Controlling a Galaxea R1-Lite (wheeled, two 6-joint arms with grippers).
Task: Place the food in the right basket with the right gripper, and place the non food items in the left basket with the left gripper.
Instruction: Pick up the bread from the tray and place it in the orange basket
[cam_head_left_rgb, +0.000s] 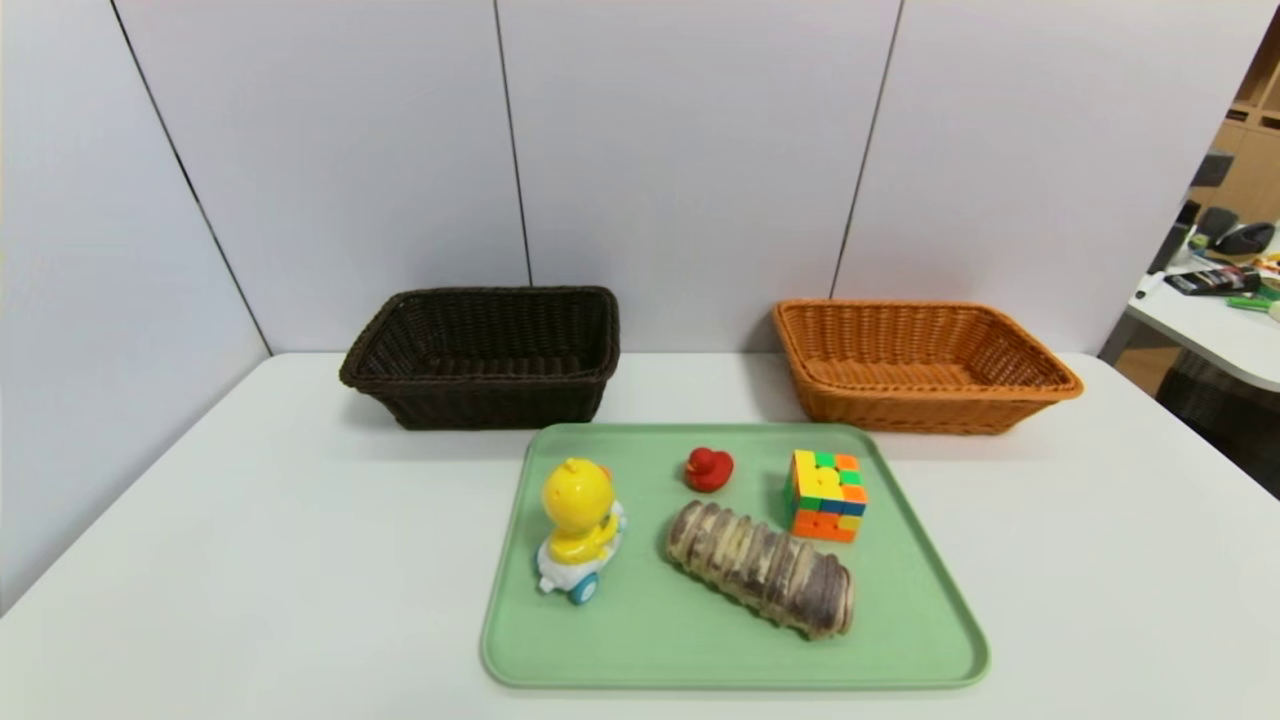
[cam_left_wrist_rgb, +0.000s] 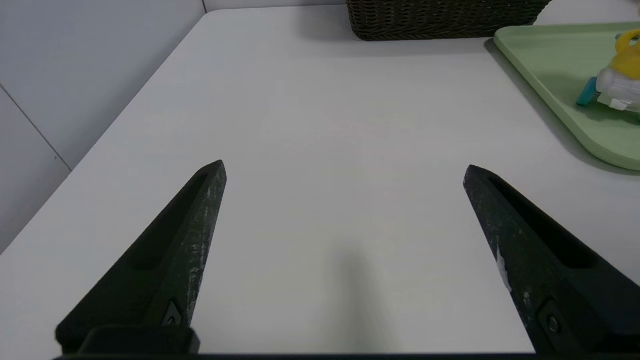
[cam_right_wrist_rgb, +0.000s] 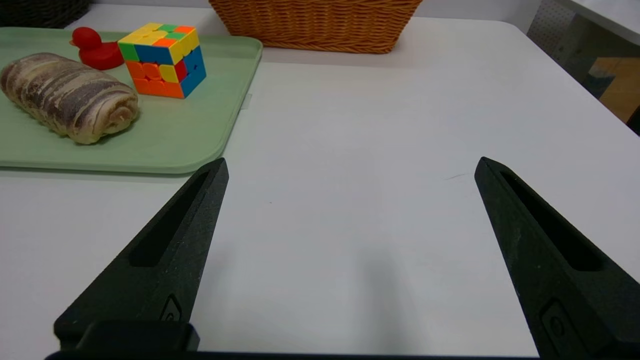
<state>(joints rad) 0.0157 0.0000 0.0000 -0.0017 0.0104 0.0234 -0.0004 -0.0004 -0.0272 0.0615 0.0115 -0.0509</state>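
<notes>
Filling most of the head view, a white table (cam_head_left_rgb: 250, 560) stands before pale wall panels. At its back sit two wicker baskets, well apart: the dark brown left basket (cam_head_left_rgb: 485, 357) on the left, the orange-tan right basket (cam_head_left_rgb: 920, 366) on the right; nothing shows inside either. A green tray (cam_head_left_rgb: 900, 600) lies in the middle, nearer the robot, just in front of both baskets.

On the tray, largest first: the striped brown & cream bread loaf (cam_head_left_rgb: 762, 568) lies at an angle, center-right. The yellow duck toy (cam_head_left_rgb: 580, 527) stands upright on its white wheeled base at the tray's left side. The multicoloured puzzle cube (cam_head_left_rgb: 826, 495) sits just behind the loaf's right end. The small red rubber duck (cam_head_left_rgb: 708, 468) sits btwn toy and cube, toward the back.

Left gripper (cam_left_wrist_rgb: 345, 170) hovers over bare table left of the tray, claw spread wide, holding nothing. Right gripper (cam_right_wrist_rgb: 351, 165) hovers over bare table right of the tray, claw also wide apart, w/ nothing in it.
</notes>
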